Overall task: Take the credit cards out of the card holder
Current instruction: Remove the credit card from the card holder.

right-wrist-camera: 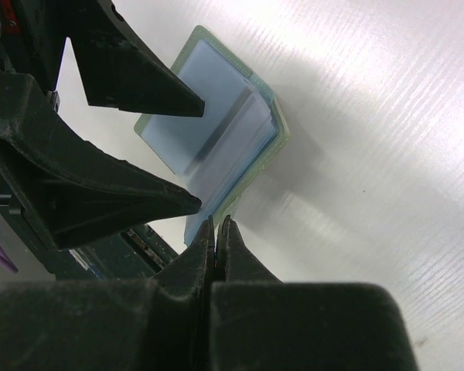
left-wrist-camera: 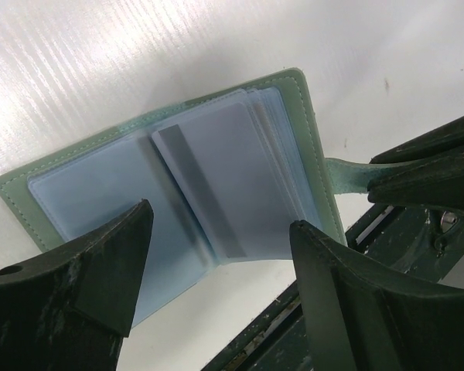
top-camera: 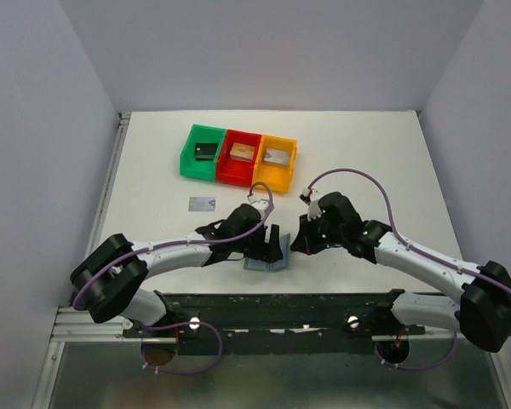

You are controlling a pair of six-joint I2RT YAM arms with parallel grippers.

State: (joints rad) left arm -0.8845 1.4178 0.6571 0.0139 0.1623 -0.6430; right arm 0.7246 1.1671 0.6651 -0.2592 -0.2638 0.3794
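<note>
The card holder (top-camera: 262, 263) lies open near the table's front edge, grey-green outside with pale blue pockets (left-wrist-camera: 100, 193). A grey credit card (left-wrist-camera: 216, 174) with a dark stripe shows through its right-hand pockets. My right gripper (right-wrist-camera: 217, 226) is shut on the holder's small side tab (left-wrist-camera: 346, 175) and tilts that half of the card holder (right-wrist-camera: 216, 127) up. My left gripper (left-wrist-camera: 220, 236) hangs open just above the holder's near edge, nothing between its fingers (left-wrist-camera: 100, 267). One silvery credit card (top-camera: 203, 203) lies flat on the table, left of and behind the arms.
Green (top-camera: 190, 160), red (top-camera: 226, 169) and orange (top-camera: 275, 174) bins stand in a row at the back, each with a small block inside. The black mounting rail (top-camera: 281, 305) runs just in front of the holder's near edge. The two grippers are close together.
</note>
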